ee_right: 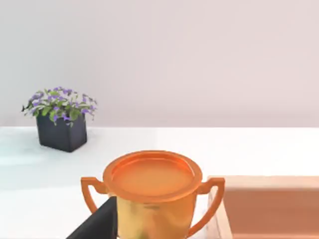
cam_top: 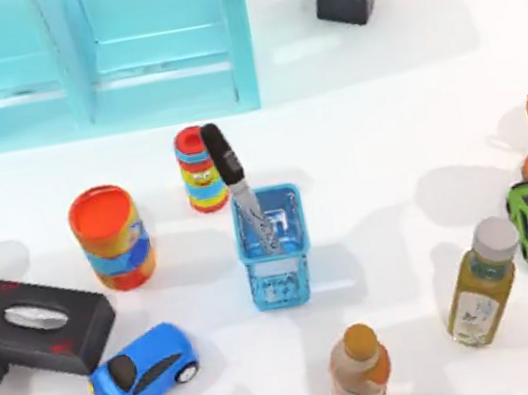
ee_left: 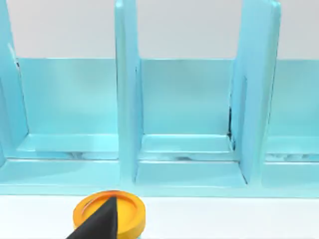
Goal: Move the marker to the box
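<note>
Overhead, marker (cam_top: pixel 240 189) leans in blue box (cam_top: pixel 280 281); wrist views miss it.

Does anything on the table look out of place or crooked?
Nothing is spilled or broken. The marker stands tilted in the blue basket, its black cap leaning out over the rim towards the striped can.

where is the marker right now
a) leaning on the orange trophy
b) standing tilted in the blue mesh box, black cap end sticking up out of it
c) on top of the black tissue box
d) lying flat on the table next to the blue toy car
b: in the top view the marker leans in the blue mesh box, silvery barrel down inside and black cap above the rim.
</note>
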You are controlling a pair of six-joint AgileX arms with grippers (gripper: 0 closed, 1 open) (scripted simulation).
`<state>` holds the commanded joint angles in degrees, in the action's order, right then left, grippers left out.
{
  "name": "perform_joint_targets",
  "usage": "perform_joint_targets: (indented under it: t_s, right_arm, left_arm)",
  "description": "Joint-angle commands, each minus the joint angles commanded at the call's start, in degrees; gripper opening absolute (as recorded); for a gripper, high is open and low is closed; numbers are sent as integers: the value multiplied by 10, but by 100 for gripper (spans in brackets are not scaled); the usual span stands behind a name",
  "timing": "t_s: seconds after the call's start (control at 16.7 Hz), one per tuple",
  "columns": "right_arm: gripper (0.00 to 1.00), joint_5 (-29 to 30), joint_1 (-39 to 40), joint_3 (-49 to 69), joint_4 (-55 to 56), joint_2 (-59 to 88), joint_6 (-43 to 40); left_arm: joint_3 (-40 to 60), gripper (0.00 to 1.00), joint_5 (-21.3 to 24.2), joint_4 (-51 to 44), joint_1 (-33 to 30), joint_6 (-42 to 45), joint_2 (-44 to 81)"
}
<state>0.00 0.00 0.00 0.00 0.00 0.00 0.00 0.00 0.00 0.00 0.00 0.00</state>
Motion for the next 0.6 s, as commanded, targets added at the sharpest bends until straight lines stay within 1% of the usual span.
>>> perform_joint_targets:
  t_s: [0.18,0.3,0.42,0.6]
  right_arm:
    - [100,-3,5,4,1,7,0]
    - [100,-11,24,22,7,37,2]
    - [100,-23,51,51,17,92,6]
    - [100,-41,101,111,38,217,15]
  left_arm:
    - [0,100,0,0,0,0,0]
    - [0,100,0,0,0,0,0]
    - [0,100,0,0,0,0,0]
    - [0,100,0,0,0,0,0]
